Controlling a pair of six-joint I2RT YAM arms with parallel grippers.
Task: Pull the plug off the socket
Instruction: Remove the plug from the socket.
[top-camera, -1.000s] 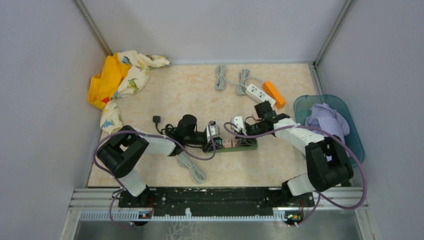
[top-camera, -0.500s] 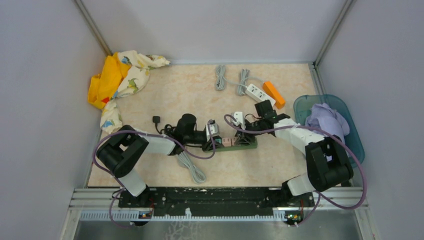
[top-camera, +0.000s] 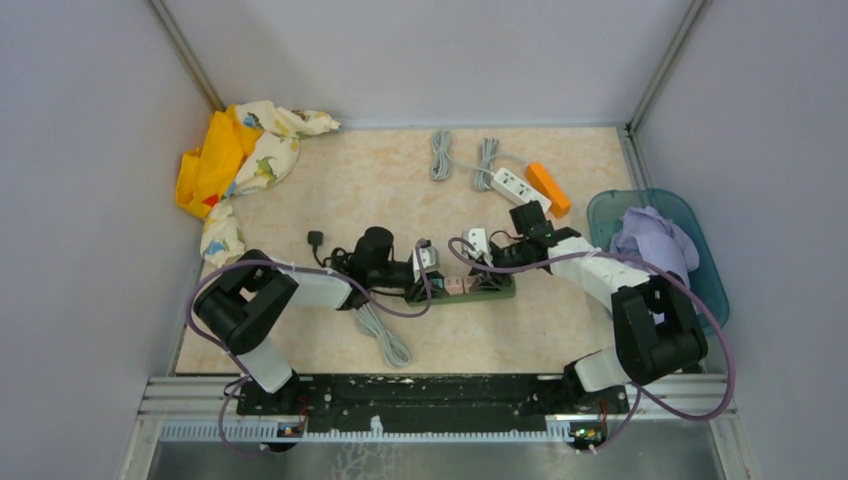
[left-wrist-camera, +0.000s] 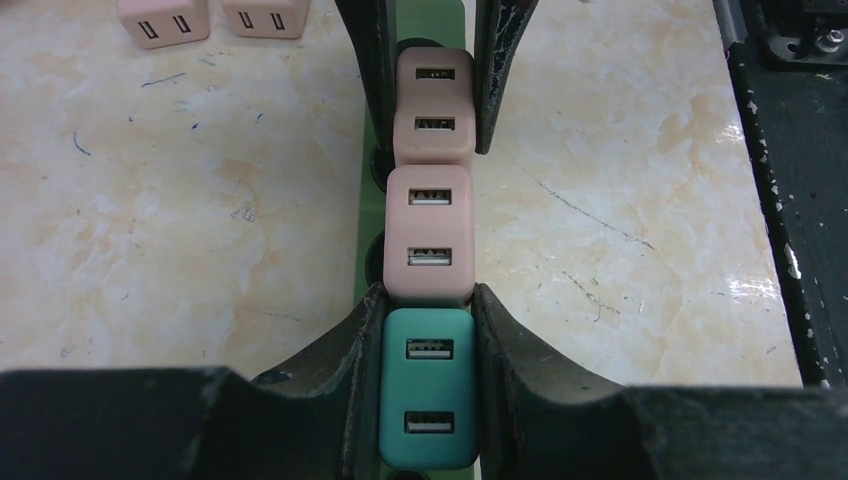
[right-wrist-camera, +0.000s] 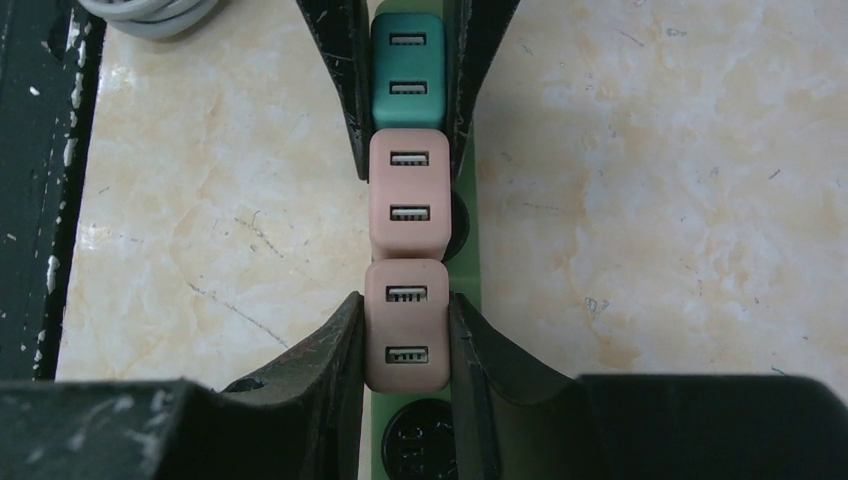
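— Has anything shifted for us since a second ago?
— Hardly. Our right wrist lifted a touch and settled back. The green socket strip (right-wrist-camera: 468, 170) lies where it lay, three plugs in a row on it.
— And our arms?
— Both reach low over the table (top-camera: 330, 190), facing each other along the strip. Our left gripper (left-wrist-camera: 428, 310) is clamped on the teal plug (left-wrist-camera: 428, 390), our right gripper (right-wrist-camera: 405, 310) on the end pink plug (right-wrist-camera: 406, 335). The middle pink plug (right-wrist-camera: 408, 195) sits between them.

No legible text, labels or numbers on the teal plug (left-wrist-camera: 428, 390), middle pink plug (left-wrist-camera: 429, 235), end pink plug (right-wrist-camera: 406, 325) or white power strip; a black socket on the green power strip (right-wrist-camera: 468, 270) bears raised characters, partly readable.
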